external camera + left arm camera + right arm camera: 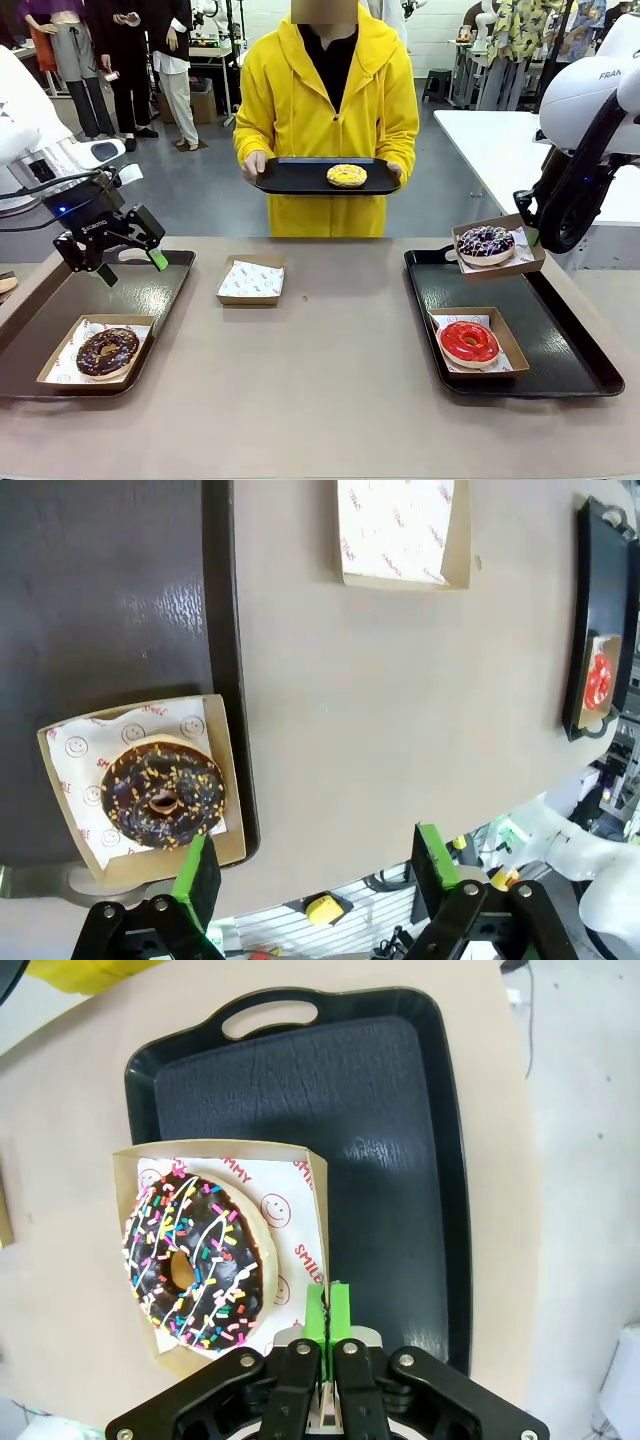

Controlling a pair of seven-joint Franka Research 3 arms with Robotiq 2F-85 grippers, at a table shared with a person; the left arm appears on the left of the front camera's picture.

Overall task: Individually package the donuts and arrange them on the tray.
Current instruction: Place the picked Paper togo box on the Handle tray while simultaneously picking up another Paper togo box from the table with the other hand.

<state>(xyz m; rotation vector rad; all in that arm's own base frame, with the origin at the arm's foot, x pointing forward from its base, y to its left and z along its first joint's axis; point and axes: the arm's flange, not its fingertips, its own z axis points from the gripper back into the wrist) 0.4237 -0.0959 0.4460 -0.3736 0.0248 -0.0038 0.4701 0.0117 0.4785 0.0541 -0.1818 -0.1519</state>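
Note:
My right gripper [328,1310] is shut on the edge of a cardboard box [300,1175] that holds a dark donut with coloured sprinkles [195,1260] [486,243]. The box hangs over the right black tray [560,340]. On that tray, a red donut [469,343] lies in its own box. My left gripper [130,262] [315,870] stands open above the left tray [150,290], where a chocolate donut [107,352] [163,793] rests in a box. Across the table, a person in yellow holds a black tray [290,178] carrying a yellow-iced donut [347,176].
An empty paper-lined box [251,280] [400,530] sits on the table between the two trays. The far half of the left tray is bare. A white table [500,150] stands at the back right.

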